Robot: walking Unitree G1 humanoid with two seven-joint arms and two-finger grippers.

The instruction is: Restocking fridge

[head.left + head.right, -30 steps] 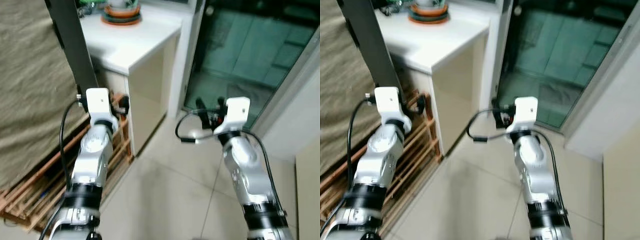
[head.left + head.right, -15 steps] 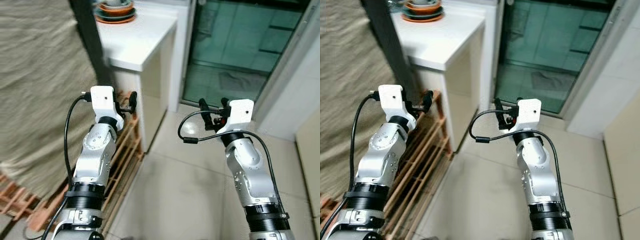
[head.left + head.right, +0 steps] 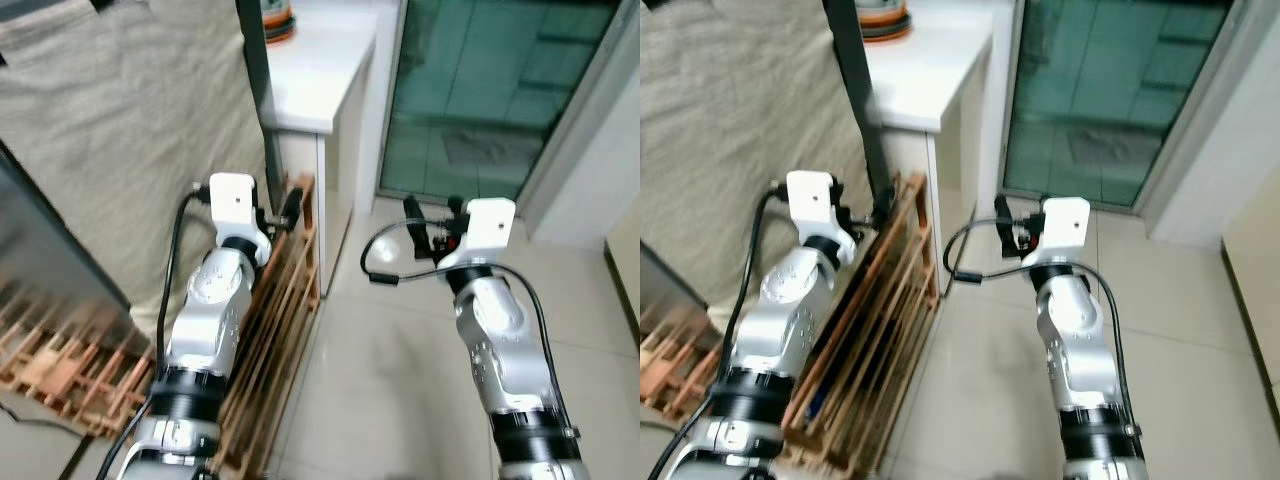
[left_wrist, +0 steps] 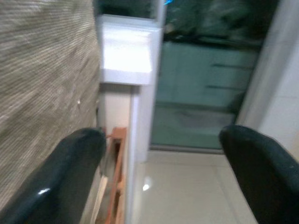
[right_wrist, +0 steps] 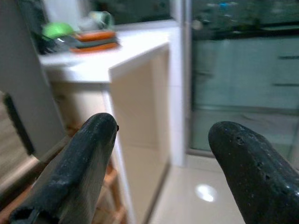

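Both arms are raised in front of the body, and each gripper is empty. The left gripper [image 4: 163, 172] has its two black fingers [image 4: 70, 172] spread wide, with nothing between them and nothing touching them. The right gripper [image 5: 163, 172] is spread just as wide, its fingers [image 5: 79, 168] also bare.

No fridge can be made out. Ahead of the left gripper and slightly to its left stands a white counter [image 3: 320, 70], with stacked orange and green dishes [image 3: 885, 15] on its far end. A wooden slatted rack [image 3: 280, 300] leans against the counter's side, just beside and below the left gripper [image 3: 285, 205]. Further left of that gripper hangs a beige woven cloth [image 3: 130, 130], with a dark upright post [image 3: 860, 100] between cloth and counter.

Ahead of the right gripper [image 3: 425, 215] is a glass sliding door [image 3: 490, 90] with a pale frame, well apart from the fingers. In the right wrist view the counter corner lies above the left finger's tip, with the dishes and something green [image 5: 58, 30] on top, too blurred to tell what. Beneath both grippers lies a pale tiled floor [image 3: 390, 370]. A black cable [image 3: 385, 260] loops out from the right wrist.
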